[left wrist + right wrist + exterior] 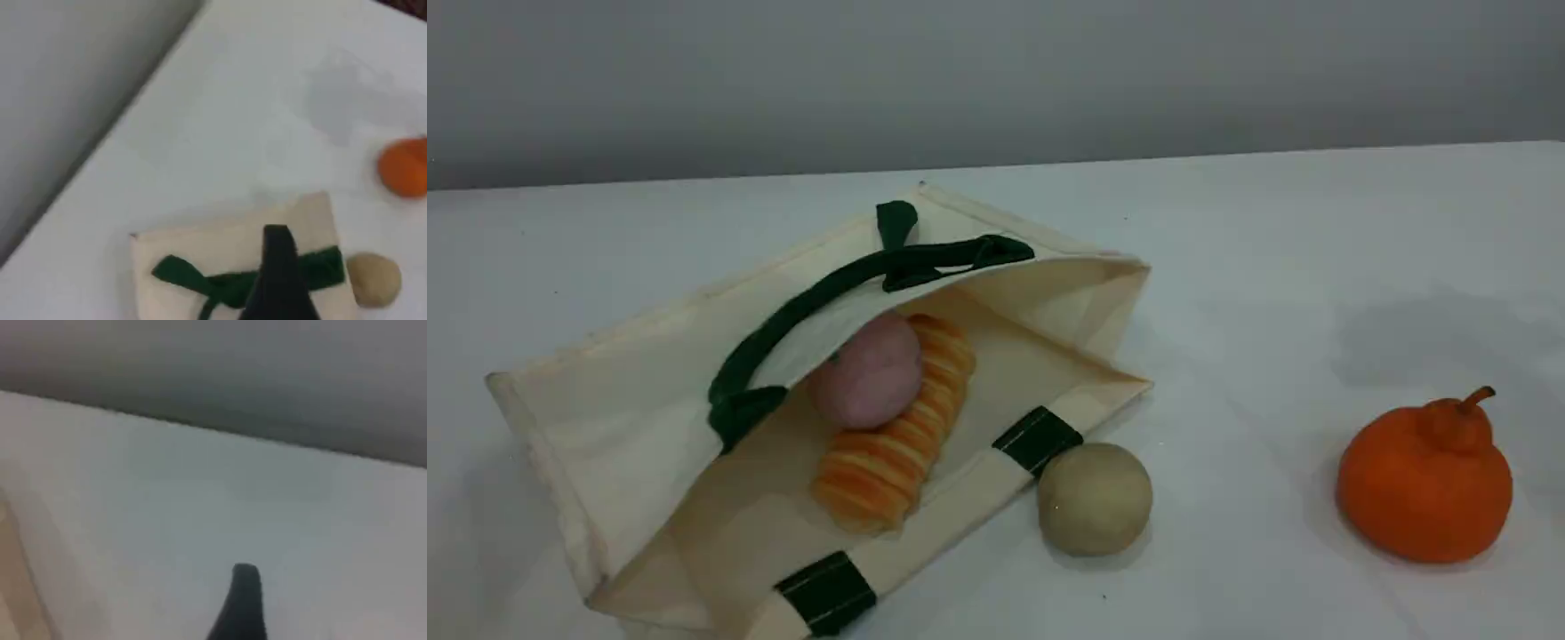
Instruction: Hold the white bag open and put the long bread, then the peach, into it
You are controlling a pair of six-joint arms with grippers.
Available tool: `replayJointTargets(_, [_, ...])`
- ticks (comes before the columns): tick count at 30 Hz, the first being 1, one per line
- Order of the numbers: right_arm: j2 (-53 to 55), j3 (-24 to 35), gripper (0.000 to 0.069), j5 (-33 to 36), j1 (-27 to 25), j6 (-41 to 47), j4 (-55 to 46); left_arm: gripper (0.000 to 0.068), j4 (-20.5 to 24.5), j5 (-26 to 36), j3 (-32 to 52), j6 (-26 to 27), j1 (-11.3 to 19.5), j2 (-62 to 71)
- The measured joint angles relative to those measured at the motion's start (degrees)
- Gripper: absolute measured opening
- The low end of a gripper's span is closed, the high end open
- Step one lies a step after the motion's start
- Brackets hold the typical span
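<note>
The white bag [631, 391] lies on its side on the table, its mouth facing front right. Its dark green handle [800, 302] is draped slack over the upper panel. Inside the mouth lies the long bread [889, 453], and the pink peach [867, 373] rests against its far end. Neither arm shows in the scene view. The left wrist view looks down on the bag [200, 247] and its handle [187, 275] from above, with one dark fingertip of my left gripper [277, 240] clear of the cloth. My right gripper [245, 577] hangs over bare table, holding nothing.
A plain beige ball [1094, 498] sits just off the bag's front rim and also appears in the left wrist view [373, 279]. A large orange fruit with a stem [1427, 480] stands at the far right. A cream edge of the bag [17, 587] shows at the right wrist view's left.
</note>
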Motion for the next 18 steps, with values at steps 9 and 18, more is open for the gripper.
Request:
replayJointTargets(9, [-14.4,0.0,0.0592,8.6,0.0,1.3,-0.2,0.0472,15.4,0.9,0.0,-16.3,0.0,-8.9])
replayJointTargets(18, [-29.8,0.0,0.0592,20.1,0.0,4.1,2.2,0.0472,31.6,3.2,0.1,-35.7,0.0,-16.4])
